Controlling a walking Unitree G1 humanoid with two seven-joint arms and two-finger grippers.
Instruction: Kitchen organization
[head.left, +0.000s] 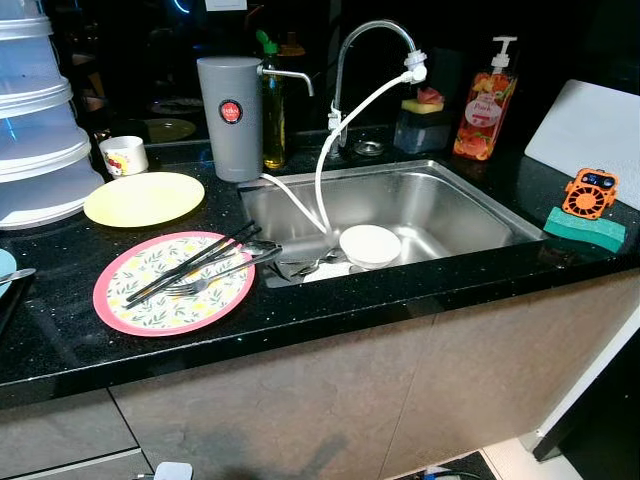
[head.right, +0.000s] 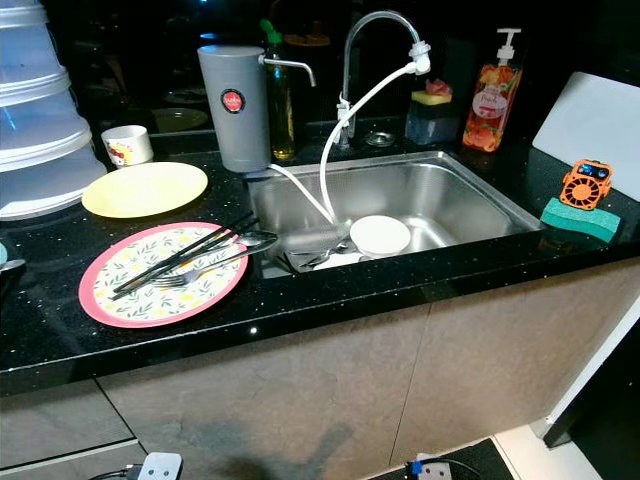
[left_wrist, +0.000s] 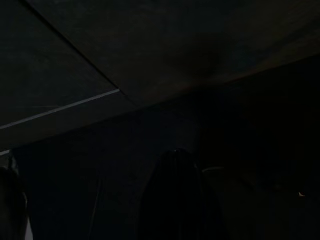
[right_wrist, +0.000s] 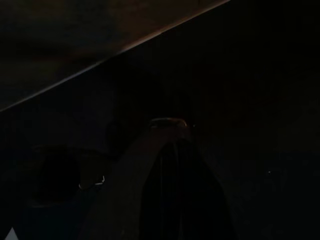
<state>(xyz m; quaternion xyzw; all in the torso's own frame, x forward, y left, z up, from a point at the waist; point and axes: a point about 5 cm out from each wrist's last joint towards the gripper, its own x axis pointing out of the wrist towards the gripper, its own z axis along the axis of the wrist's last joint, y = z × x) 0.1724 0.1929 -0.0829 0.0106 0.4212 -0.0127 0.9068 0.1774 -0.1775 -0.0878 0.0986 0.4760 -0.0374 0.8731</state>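
Cabinet fronts (head.left: 300, 390) fill the lower frame, nearest the camera, under a black counter (head.left: 330, 305) running edge to edge. Set into it right of centre is the steel sink (head.left: 440, 205), the natural target for kitchen tidying. At the upper left edge a stack of clear tubs (head.left: 35, 120) stands out of the way.

Lower left lies the pink plate (head.left: 172, 282) with black chopsticks (head.left: 190, 265), a fork (head.left: 205, 283) and a spoon (head.left: 255, 250) across it, the handles pointing toward the sink — used tableware parked at the basin's lip, probably awaiting washing. Just above it sits a yellow plate (head.left: 144, 198), bare, with a small cup (head.left: 124, 155) behind.

A grey water filter (head.left: 230, 117) stands at the sink's back left corner, its white hose (head.left: 345, 125) looping to the tap (head.left: 375, 60) so it can draw water. In the basin's front left a white bowl (head.left: 370, 245) rests beside some cutlery (head.left: 310, 265). Soap (head.left: 487, 100) and a sponge holder (head.left: 422, 120) stand behind the basin, within reach of washing; at the right edge are a white board (head.left: 590, 130), a green sponge (head.left: 585, 228) and an orange gadget (head.left: 590, 192).

Both arms seem to hang idle — the wrist views are nearly black. Dark finger shapes of the left gripper (left_wrist: 177, 200) and right gripper (right_wrist: 175, 190) loom, but whether they are spread or pressed together I cannot tell.
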